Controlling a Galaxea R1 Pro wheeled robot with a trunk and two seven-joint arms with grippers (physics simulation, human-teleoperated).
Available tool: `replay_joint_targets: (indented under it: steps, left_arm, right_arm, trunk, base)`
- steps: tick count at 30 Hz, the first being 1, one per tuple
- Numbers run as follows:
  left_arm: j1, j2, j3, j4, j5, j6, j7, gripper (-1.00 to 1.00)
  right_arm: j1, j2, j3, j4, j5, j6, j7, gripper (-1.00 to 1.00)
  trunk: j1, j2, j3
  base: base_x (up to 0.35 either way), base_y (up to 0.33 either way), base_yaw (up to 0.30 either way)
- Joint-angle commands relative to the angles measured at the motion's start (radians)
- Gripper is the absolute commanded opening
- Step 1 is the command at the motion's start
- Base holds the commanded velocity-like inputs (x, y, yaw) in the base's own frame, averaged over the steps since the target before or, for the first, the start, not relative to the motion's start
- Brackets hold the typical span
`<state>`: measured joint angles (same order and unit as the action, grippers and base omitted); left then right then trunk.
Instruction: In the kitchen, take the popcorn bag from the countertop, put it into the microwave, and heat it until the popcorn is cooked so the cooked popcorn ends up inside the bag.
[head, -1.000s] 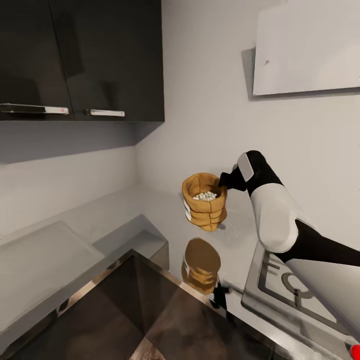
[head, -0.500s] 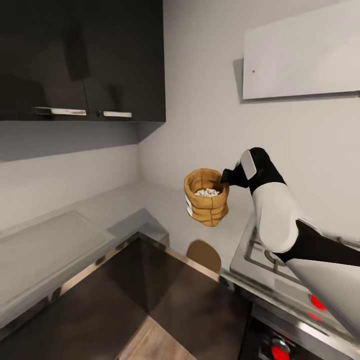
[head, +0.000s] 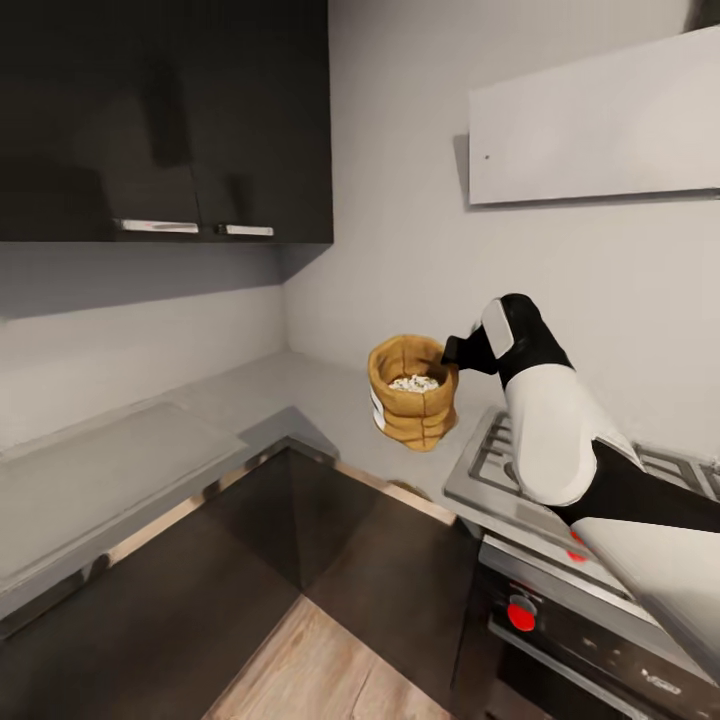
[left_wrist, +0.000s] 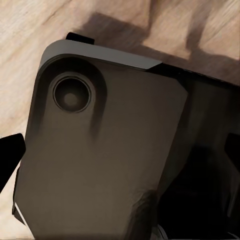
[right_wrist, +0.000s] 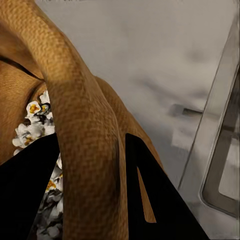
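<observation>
Head view: the right gripper is gripping the rolled rim of the popcorn bag, with its black fingers closing on the rim's near-right edge. The bag is hanging upright directly off the fingertips, on the side away from the white forearm, and is being held in the air above the countertop; its small white label is facing away from the gripper. The popcorn is lying as a whitish heap inside the bag, just below and beyond the fingers. The steel gas hob is sitting beneath the gripper's wrist and forearm, with red knobs showing on the oven front below it. The flat white hood is hanging on the wall well above the gripper, and the dark upper cabinets are standing far off past the bag.

Right wrist view: the two dark fingers are pinching the thick tan rim between them, one inside the bag beside the popcorn and one outside against the sack wall. Grey countertop is lying beyond the bag, and the hob's edge is running alongside.

Left wrist view: a dark rounded panel, probably part of the robot's own base, is showing over wooden floor; the left pincer's opening cannot be judged from this view.
</observation>
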<state>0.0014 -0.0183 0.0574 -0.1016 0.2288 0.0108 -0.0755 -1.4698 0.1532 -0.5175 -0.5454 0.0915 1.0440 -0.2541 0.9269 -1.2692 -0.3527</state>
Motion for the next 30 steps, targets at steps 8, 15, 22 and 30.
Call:
replay_joint_targets:
  steps: [8,15,22,30]
  left_arm:
    - [0.0,0.0,0.005,-0.001,0.004,0.001,-0.004,1.0]
    - [0.0,0.0,0.005,-0.001,0.004,0.001,-0.004,1.0]
    - [0.0,0.0,0.005,-0.001,0.004,0.001,-0.004,1.0]
    - [0.0,0.0,0.005,-0.001,0.004,0.001,-0.004,1.0]
  right_arm:
    - [-0.001,0.006,-0.006,-0.042,0.008,0.003,0.003,-1.0]
    - [-0.001,0.004,-0.006,-0.042,0.007,0.003,0.003,-1.0]
    - [-0.001,0.004,-0.007,-0.042,0.008,0.003,0.003,-1.0]
    - [-0.001,0.005,-0.006,-0.042,0.008,0.003,0.003,-1.0]
  trunk:
    - [-0.001,-0.001,-0.001]
    - [-0.001,-0.001,-0.001]
    - [-0.001,-0.001,-0.001]
    - [-0.001,-0.001,-0.001]
  base:
    - [-0.344,0.0,0.0]
    - [-0.344,0.0,0.0]
    - [-0.344,0.0,0.0]
    - [-0.344,0.0,0.0]
